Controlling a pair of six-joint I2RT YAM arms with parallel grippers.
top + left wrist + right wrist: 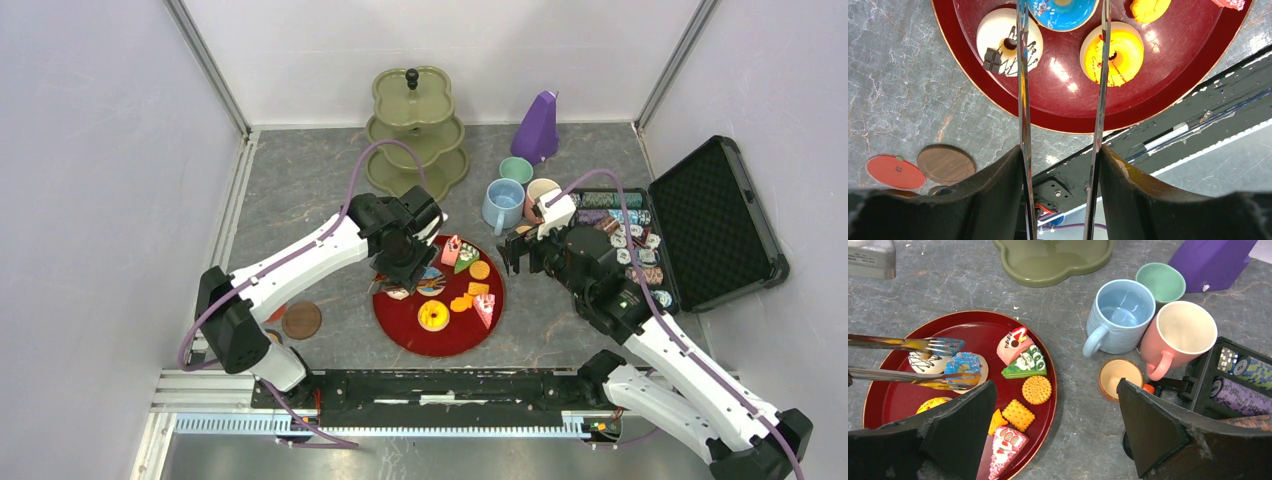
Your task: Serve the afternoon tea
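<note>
The grey counter [310, 190] holds an open black case [715, 215] at the right and a green tiered stand [415, 130] at the far middle. Near centre, the red tray [455, 340] carries the donuts [928, 362], cake slices [1025, 365] and orange biscuits [1036, 389]. Just right of it cluster the blue mug [1120, 315], pink mug [1180, 335], green mug [1163, 282] and small orange cup [1120, 377]. The right fingers [1158, 425] hang spread wide and empty near that cup. The left fingers [998, 185] clamp metal tongs [1021, 75], whose arms straddle the blue donut [965, 364].
</note>
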